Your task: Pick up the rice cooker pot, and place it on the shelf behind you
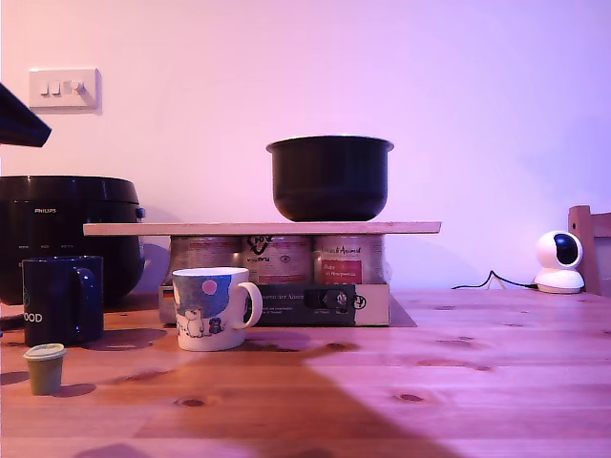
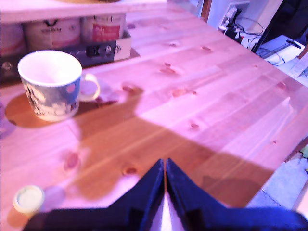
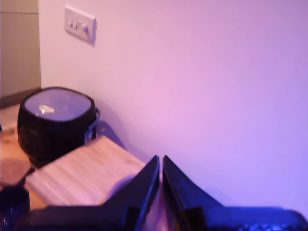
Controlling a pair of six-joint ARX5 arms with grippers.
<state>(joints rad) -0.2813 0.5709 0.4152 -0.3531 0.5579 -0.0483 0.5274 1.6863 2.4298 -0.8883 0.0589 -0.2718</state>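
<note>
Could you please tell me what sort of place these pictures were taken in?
Probably a home kitchen or dining area: a Philips rice cooker and mugs stand on a knotty pine table, with a wall light switch behind.

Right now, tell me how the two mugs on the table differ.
The dark blue mug is plain and deep-coloured with pale lettering low down; the white mug carries a cartoon print. The dark blue mug stands nearer the exterior view's left, before the black cooker; the white mug stands before the shelf. Both stand upright.
</note>
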